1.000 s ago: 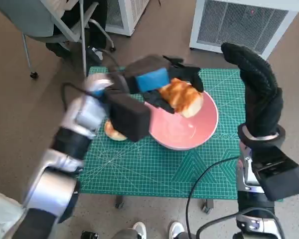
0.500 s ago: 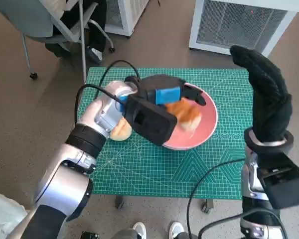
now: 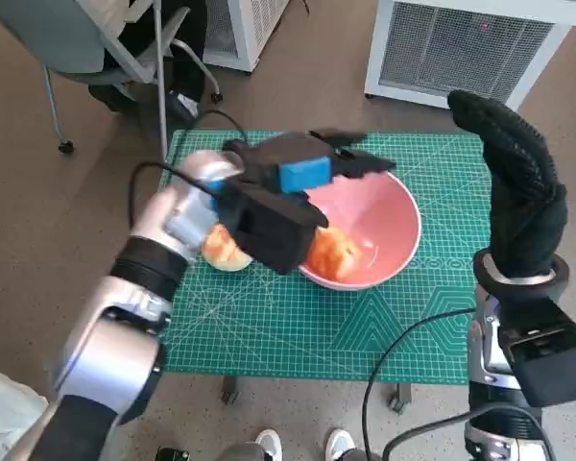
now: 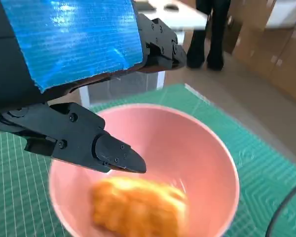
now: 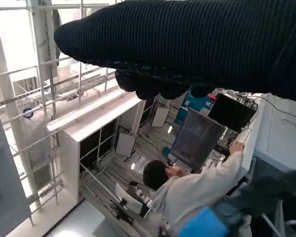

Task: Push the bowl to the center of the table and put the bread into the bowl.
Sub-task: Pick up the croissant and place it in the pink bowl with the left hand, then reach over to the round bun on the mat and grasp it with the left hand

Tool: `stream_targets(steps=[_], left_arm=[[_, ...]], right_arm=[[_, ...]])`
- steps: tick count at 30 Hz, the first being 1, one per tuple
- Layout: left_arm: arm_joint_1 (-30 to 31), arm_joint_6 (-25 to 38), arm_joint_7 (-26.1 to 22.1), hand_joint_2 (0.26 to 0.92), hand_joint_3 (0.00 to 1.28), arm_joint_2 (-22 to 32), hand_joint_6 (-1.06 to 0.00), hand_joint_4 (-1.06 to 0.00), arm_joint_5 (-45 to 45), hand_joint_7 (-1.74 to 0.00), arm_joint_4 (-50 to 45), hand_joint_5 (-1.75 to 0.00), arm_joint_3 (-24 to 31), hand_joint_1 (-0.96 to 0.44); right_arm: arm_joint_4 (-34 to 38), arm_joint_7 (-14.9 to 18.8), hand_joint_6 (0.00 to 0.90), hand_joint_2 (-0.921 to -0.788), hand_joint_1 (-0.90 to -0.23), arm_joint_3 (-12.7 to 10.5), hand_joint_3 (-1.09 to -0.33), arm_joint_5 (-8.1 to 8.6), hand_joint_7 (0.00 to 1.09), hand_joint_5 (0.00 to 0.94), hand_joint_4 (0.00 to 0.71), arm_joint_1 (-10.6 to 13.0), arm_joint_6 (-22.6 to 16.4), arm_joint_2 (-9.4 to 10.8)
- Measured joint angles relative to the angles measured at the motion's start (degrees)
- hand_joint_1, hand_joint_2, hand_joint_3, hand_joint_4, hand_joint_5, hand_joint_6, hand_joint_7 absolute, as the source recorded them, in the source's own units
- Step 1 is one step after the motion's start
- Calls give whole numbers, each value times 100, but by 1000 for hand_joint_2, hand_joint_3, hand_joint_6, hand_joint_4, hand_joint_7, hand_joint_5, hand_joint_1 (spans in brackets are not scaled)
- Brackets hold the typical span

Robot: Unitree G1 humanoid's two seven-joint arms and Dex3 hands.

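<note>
Spreading apart over the pink bowl [image 3: 379, 230], the black fingers [image 4: 113, 153] of the left hand [image 3: 302, 173] are gripping nothing. A piece of bread [image 4: 138, 207] is lying inside the bowl, free of the hand; another bread piece [image 3: 223, 252] is sitting on the green mat [image 3: 269, 327] beside the bowl. The right hand [image 3: 514, 187] is hanging raised at the table's edge, holding nothing, fingers loosely curved.
</note>
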Motion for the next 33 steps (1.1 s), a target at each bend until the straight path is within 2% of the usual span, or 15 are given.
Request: stream_targets(steps=[12, 20, 33], left_arm=[[365, -523, -191, 855, 0, 1015, -304, -96, -460, -32, -401, -28, 578, -185], [613, -594, -109, 850, 1, 1459, -349, -161, -391, -45, -364, -34, 653, -173], [1008, -303, -142, 860, 4, 1599, -357, -192, -228, -26, -318, -14, 531, -158]], right_arm=[[1, 0, 22, -921, -566, -1, -715, 21, 679, 2, 302, 0, 13, 8], [15, 5, 24, -921, -560, -3, -716, 37, 676, 2, 302, -6, 12, 7], [249, 37, 23, -921, -564, -3, -717, 50, 675, 0, 298, -113, -81, -1]])
